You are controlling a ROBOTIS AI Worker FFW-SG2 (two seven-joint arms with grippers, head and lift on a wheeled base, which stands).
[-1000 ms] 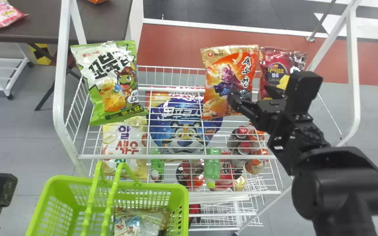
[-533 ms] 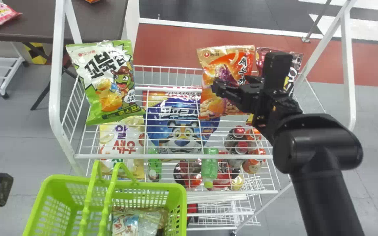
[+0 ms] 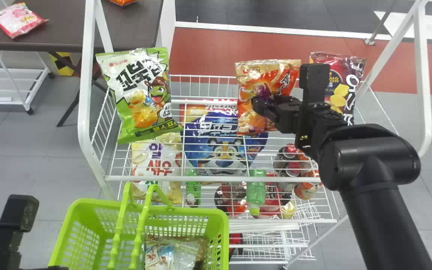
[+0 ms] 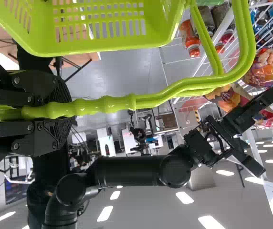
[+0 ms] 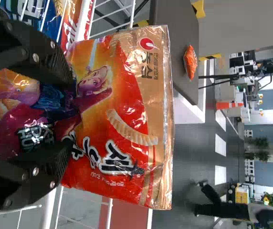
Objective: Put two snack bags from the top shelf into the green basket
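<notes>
L gripper [image 4: 61, 112] closed on handle [image 4: 117, 103] of green basket [image 3: 201, 213], nr top shelf's [image 3: 201, 179] front L corner. Along L edge, green-&-white bag [image 3: 137, 93]. R of centre, twd back edge, R gripper [image 5: 70, 117] w/ fingers part open astride front of orange bag [image 3: 246, 86]; can't tell if firmly held. Squeeze gently, test grip, prob. lift well clear of shelf edges bef. swinging L. Upright, glossy, creased nr gold top seal. Twd back R corner, dark red bag [image 3: 336, 75], shiny too.
</notes>
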